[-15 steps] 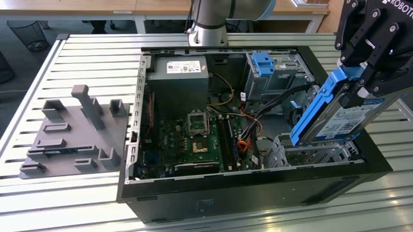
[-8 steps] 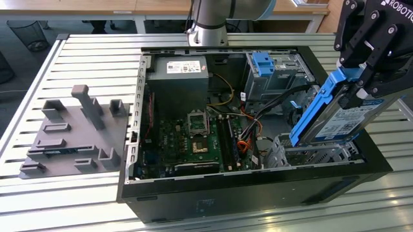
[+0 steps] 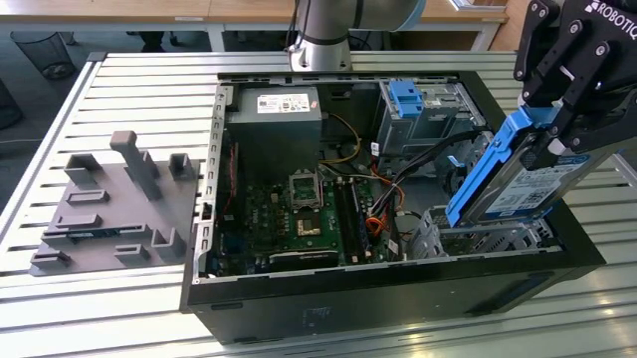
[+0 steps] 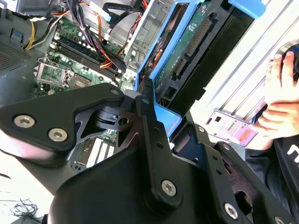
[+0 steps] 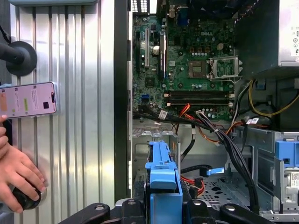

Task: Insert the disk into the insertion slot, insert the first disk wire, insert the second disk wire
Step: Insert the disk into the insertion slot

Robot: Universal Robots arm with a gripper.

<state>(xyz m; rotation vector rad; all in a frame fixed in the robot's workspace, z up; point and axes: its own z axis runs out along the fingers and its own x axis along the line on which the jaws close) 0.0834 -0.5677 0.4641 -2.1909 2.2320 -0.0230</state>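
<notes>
My gripper is shut on the disk, a label-faced drive in a bright blue caddy. I hold it tilted steeply over the case's corner at the exterior view's right. Its lower end hangs just above the insertion slot, a low silver perforated cage. In the second wrist view the disk shows its green circuit board between the black fingers. In the first wrist view the caddy is seen edge-on above the cage. Loose black cables and a blue-tipped connector lie beside the cage.
The open black computer case lies on a slatted metal table. Inside it are the motherboard, a power supply and a taller grey bay with a blue latch. A grey fixture plate sits at the exterior view's left. A person's hand and a phone rest beside the case.
</notes>
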